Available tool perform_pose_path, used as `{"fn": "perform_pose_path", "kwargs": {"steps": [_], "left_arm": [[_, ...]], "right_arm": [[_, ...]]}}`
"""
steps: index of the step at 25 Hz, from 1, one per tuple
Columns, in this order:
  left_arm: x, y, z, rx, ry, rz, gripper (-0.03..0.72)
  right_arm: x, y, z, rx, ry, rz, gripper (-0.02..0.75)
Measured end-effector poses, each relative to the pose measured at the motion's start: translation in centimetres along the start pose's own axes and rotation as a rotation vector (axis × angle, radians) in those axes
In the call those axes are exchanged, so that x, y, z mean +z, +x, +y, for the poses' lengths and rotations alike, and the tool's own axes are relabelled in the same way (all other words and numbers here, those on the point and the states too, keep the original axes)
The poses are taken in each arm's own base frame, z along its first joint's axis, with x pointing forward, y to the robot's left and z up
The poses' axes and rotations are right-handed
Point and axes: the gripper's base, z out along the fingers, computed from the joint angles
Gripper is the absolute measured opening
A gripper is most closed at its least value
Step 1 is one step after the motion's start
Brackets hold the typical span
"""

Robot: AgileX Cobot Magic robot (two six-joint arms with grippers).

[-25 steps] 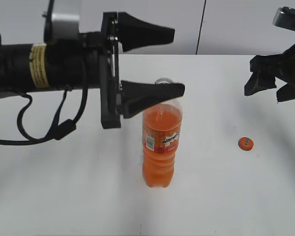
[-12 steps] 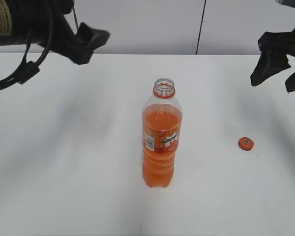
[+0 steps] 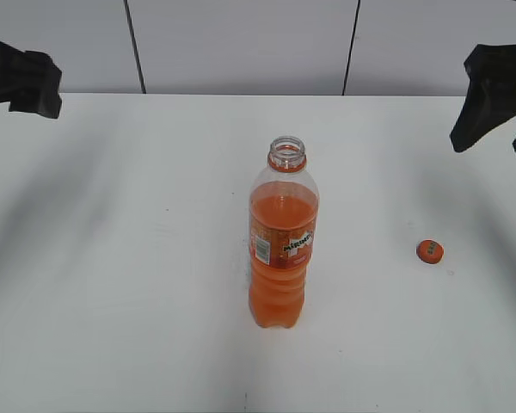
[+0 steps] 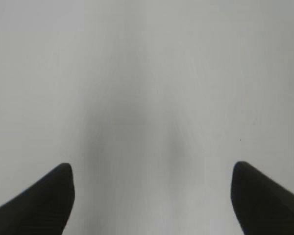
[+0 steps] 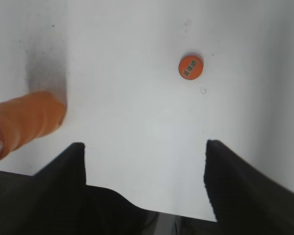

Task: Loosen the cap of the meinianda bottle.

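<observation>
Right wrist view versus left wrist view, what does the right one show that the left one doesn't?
Only the right wrist view shows the cap lying loose on the table, print up, and the lower body of the meinianda bottle at the left edge. Only the left wrist view shows a bare stretch of table with nothing on it. Both share the white tabletop and a pair of dark fingers spread wide with nothing between them: the right gripper and the left gripper.

The left gripper (image 4: pixel 152 196) and the right gripper (image 5: pixel 144 171) are both raised, with jaws spread wide, holding nothing.
</observation>
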Motion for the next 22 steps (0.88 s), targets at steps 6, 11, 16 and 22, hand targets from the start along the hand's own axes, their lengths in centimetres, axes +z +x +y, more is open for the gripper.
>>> {"fn": "perform_pose_path", "kwargs": {"steps": [6,11,16,22], "left_arm": [[0.9,0.9,4.2,-0.165,0.082,0.305,0.591],[1.5,2.5,6.5,-0.188,0.071,0.491,0.587],[1.3,3.0,7.0,-0.160,0.044,0.541,0.587],[0.7,3.5,7.1,-0.145,0.033,0.563,0.586]], "right_arm": [[-0.1,0.3,-0.7,-0.040,0.081,0.031,0.561],[-0.1,0.3,-1.4,-0.061,0.157,0.035,0.561],[-0.2,0.3,-1.5,0.017,0.170,0.027,0.561],[-1.2,1.2,-1.4,0.026,0.171,0.004,0.561]]}}
